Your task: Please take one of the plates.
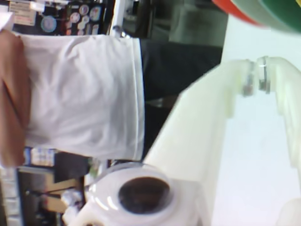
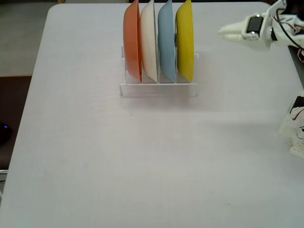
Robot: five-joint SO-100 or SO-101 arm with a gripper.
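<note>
The yellow plate (image 2: 185,40) stands on edge at the right end of a clear rack (image 2: 158,88) at the far middle of the table in the fixed view. To its left stand a light blue plate (image 2: 166,42), a white plate (image 2: 149,42) and an orange plate (image 2: 132,40). My white gripper (image 2: 223,32) hovers at the far right, pointing left towards the yellow plate, a short gap away. Its jaws are nearly closed and hold nothing. In the wrist view the gripper (image 1: 249,155) shows white table between its jaws. The yellow plate cannot be made out there.
The white table (image 2: 142,156) spreads out in front of the rack. Arm parts and wires (image 2: 297,128) sit at the right edge. In the wrist view a person in a white shirt (image 1: 80,94) stands beyond the table, and curved red and green edges (image 1: 263,12) show at top right.
</note>
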